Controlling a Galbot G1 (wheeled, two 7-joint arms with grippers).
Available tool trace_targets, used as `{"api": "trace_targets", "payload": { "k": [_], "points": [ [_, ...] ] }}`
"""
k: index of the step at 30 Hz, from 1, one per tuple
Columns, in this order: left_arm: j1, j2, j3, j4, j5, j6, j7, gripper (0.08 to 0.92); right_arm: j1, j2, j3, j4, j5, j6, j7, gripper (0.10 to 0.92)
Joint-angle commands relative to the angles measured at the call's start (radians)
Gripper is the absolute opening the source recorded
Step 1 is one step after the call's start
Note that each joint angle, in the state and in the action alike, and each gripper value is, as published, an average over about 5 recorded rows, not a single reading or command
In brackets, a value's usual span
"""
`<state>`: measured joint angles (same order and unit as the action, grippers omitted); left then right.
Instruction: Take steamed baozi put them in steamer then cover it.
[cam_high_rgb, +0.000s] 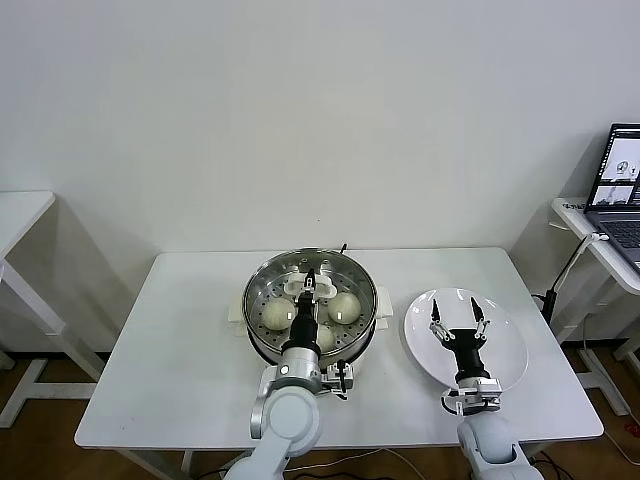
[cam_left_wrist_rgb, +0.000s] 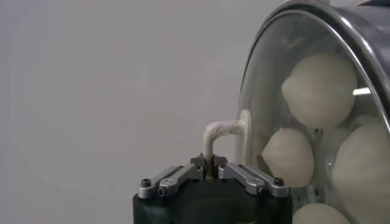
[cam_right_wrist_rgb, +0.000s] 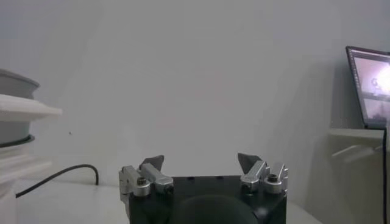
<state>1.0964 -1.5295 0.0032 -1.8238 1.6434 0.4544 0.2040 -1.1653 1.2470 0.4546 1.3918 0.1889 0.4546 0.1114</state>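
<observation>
The steamer (cam_high_rgb: 366, 318) stands at the middle of the table with four steamed baozi (cam_high_rgb: 344, 306) showing inside. The clear glass cover (cam_left_wrist_rgb: 268, 91) sits over its top; I cannot tell whether it rests fully on the rim. My left gripper (cam_high_rgb: 309, 276) reaches over the pot and is shut on the cover's white centre handle (cam_left_wrist_rgb: 220, 129), the jaws pinching its thin bar. Through the glass the baozi (cam_left_wrist_rgb: 318, 88) show close behind. My right gripper (cam_high_rgb: 459, 322) hangs open over the white plate (cam_high_rgb: 505, 345), nothing between its fingers.
The white table (cam_high_rgb: 170, 350) has bare room left of the steamer. A side table with a laptop (cam_high_rgb: 618, 185) stands at the far right, and another table (cam_high_rgb: 20, 215) at the far left. A black cable (cam_right_wrist_rgb: 61, 173) trails behind the steamer.
</observation>
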Motion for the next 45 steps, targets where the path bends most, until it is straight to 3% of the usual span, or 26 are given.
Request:
{"api": "trace_targets", "payload": {
  "k": [1,5,13,22,26,30,33,36,40,45],
  "points": [
    [0.007,-0.004,-0.007,0.007,0.025,-0.009,0.011,0.187,0.0,0.001,0.0,0.0,-0.001,0.001,0.0,0.823],
    [0.016,-0.004,-0.008,-0.011,0.021,-0.011,0.009,0.229,-0.001,0.0,0.0,0.0,-0.001,0.001,0.0,0.823],
    [0.056,0.024,0.003,-0.113,-0.007,-0.009,0.008,0.458,-0.003,0.0,-0.001,0.002,-0.003,0.001,-0.001,0.823],
    [0.168,0.162,0.008,-0.326,-0.117,-0.004,-0.004,0.718,-0.007,-0.001,-0.005,0.018,-0.009,-0.015,-0.008,0.823],
    [0.247,0.224,-0.077,-0.435,-0.252,-0.016,-0.059,0.805,-0.023,-0.019,-0.022,0.049,-0.007,-0.071,0.039,0.823],
    [0.329,0.256,-0.278,-0.499,-0.56,-0.066,-0.193,0.821,-0.043,-0.036,-0.024,0.08,0.034,-0.104,0.047,0.823],
    [0.354,0.254,-0.457,-0.488,-0.924,-0.129,-0.305,0.822,-0.059,-0.044,-0.016,0.105,0.099,-0.125,0.03,0.823],
    [0.349,0.251,-0.609,-0.42,-1.256,-0.217,-0.345,0.823,-0.07,-0.046,-0.013,0.12,0.145,-0.125,0.02,0.823],
    [0.324,0.244,-0.729,-0.284,-1.525,-0.344,-0.326,0.823,-0.083,-0.045,-0.017,0.135,0.166,-0.133,0.022,0.823],
    [0.308,0.245,-0.771,-0.14,-1.653,-0.468,-0.255,0.823,-0.103,-0.046,-0.023,0.156,0.168,-0.16,0.031,0.823]
  ]
}}
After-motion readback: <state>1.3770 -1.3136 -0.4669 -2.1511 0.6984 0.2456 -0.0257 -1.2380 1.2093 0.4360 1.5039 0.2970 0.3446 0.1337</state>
